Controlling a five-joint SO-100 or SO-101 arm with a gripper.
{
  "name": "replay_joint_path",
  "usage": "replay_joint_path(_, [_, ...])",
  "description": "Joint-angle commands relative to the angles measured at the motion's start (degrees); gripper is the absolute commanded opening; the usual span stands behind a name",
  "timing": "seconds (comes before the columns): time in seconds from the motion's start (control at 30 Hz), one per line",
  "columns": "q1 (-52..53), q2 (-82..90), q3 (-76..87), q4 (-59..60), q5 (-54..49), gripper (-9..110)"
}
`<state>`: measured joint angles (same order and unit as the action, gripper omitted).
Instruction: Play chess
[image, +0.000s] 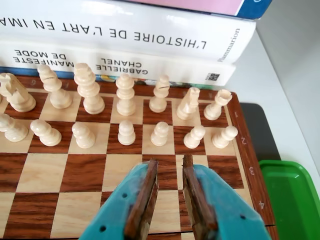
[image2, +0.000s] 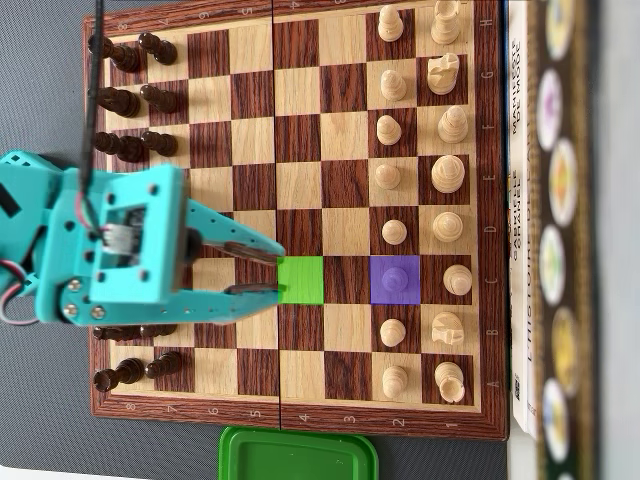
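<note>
A wooden chessboard (image2: 300, 110) carries dark pieces (image2: 130, 100) on the left and white pieces (image2: 445, 175) on the right in the overhead view. My teal gripper (image2: 280, 272) is open and empty, low over the board, with its tips at the edge of a green-marked square (image2: 302, 280). Two squares further on, a white pawn stands on a purple-marked square (image2: 396, 279). In the wrist view the gripper (image: 170, 161) stands open over bare squares and points at a white pawn (image: 160, 134) in the pawn row. The back row of white pieces (image: 125, 95) stands behind it.
A stack of books (image: 125, 45) lies flat right behind the white side of the board and also shows in the overhead view (image2: 555, 240). A green tray (image: 290, 200) sits beside the board's numbered edge, at the bottom of the overhead view (image2: 298, 455). The board's middle squares (image2: 300, 150) are bare.
</note>
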<state>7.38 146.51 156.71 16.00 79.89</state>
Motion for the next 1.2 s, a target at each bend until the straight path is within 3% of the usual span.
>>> replay_joint_path(0.0, [0.53,-5.19,-3.87,-0.53,0.00,9])
replay_joint_path(0.8, [0.18,-32.70,-17.93,-0.53,0.62,10])
replay_joint_path(1.17, [-0.18,-34.80,-19.25,-0.44,0.62,10])
